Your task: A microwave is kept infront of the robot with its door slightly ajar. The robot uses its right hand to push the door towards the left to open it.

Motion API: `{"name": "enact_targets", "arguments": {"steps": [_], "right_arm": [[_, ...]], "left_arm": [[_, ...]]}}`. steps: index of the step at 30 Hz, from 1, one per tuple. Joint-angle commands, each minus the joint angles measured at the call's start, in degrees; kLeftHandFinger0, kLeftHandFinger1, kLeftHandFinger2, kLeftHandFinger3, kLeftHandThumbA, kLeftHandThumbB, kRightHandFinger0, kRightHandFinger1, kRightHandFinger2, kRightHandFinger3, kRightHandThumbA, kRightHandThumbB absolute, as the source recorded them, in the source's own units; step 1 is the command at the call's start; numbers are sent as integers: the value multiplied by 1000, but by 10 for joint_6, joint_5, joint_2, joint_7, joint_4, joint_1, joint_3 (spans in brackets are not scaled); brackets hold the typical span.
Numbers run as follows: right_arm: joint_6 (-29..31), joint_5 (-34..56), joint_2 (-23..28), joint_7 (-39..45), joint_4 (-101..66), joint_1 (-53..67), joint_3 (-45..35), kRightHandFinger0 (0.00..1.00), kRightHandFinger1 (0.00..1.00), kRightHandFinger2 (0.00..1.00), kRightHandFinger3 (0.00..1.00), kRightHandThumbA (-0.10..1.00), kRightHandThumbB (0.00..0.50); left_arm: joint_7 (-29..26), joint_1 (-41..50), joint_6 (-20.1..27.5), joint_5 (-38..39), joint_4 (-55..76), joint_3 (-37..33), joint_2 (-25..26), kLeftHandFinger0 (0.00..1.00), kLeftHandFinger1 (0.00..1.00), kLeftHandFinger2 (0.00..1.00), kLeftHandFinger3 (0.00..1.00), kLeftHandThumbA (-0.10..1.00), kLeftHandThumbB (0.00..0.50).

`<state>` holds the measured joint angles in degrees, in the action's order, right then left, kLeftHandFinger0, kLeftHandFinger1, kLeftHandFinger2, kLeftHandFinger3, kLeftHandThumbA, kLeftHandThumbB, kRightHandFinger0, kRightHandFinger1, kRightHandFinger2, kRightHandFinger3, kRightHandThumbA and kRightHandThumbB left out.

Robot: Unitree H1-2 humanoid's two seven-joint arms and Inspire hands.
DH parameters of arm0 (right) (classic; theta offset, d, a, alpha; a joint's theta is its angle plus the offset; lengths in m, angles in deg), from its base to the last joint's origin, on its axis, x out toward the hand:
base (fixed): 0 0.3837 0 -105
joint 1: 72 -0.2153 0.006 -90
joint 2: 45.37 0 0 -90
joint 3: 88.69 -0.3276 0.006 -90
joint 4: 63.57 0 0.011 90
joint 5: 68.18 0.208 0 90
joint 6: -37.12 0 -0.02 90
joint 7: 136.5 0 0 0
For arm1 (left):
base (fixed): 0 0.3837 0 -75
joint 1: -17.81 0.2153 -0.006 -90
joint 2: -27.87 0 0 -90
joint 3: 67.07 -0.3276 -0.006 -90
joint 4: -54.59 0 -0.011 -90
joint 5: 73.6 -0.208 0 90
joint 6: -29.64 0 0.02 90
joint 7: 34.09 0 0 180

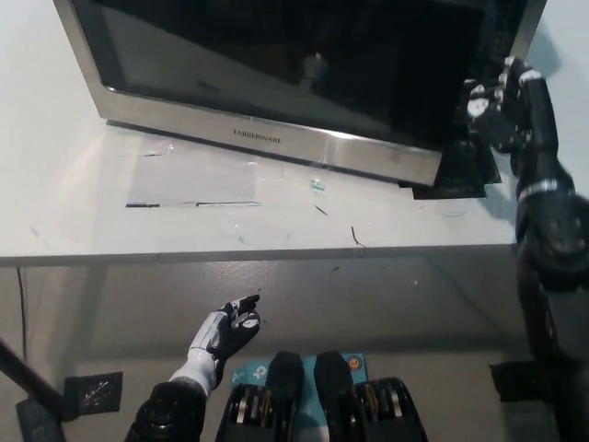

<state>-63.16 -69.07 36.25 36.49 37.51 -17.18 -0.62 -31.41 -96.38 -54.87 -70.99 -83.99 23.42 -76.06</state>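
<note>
At the lower left, below the near edge of the table (74, 226), the white left hand (230, 329) rests in the air over the floor, well apart from everything on the tabletop. Its fingers are loosely spread and hold nothing.

On the table's white top, left of centre, lies a clear plastic sheet (193, 180) with a dark line along its near edge, and a few small dark marks and a greenish smudge dot the surface to its right.

Above the sheet, at the far side of the table, stands the microwave (515, 18), and its door (276, 83) fills most of the upper part of the view. The door has a dark glass pane and a silver frame whose lower rail bears the brand lettering. It stands at an angle: its left end lies farther back, while its right end is swung out toward the near side, so the lower rail slopes down to the right and overhangs the tabletop.

Just right of the door's free end a black patch (460, 175) shows on the table under the microwave's right corner.

At the far right the black right hand (502, 106) is raised beside the door's right end, at the gap behind it. Its fingers are curled, with pale tips showing, and close on nothing; whether they touch the door's edge cannot be told. The black forearm runs down the right edge.
</note>
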Motion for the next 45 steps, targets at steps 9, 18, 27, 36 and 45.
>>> {"name": "enact_targets", "arguments": {"steps": [9, 18, 27, 36, 45], "right_arm": [[-66, 74, -65, 70, -232, 121, 50, 277, 352, 488, 685, 36, 159], [-72, 79, -65, 104, -326, 213, 105, 371, 424, 513, 715, 186, 156], [-55, 73, -84, 112, -353, 282, 153, 303, 375, 483, 706, 217, 160], [-52, 68, -95, 111, -346, 310, 161, 289, 344, 458, 696, 224, 140], [-27, 82, -72, 93, -345, 347, 89, 317, 384, 518, 758, 155, 107]], "left_arm": [[3, -25, 11, -4, -5, -2, 2, 1000, 961, 962, 801, 259, 347], [5, -27, 14, 1, -13, 2, -1, 961, 914, 900, 770, 254, 359], [5, -24, 13, 1, -10, 3, -3, 917, 890, 891, 775, 274, 354], [5, -25, 16, 5, -12, 6, -4, 879, 856, 847, 713, 258, 359], [6, -30, 20, 7, -18, 7, -5, 818, 812, 821, 721, 246, 361]]}}
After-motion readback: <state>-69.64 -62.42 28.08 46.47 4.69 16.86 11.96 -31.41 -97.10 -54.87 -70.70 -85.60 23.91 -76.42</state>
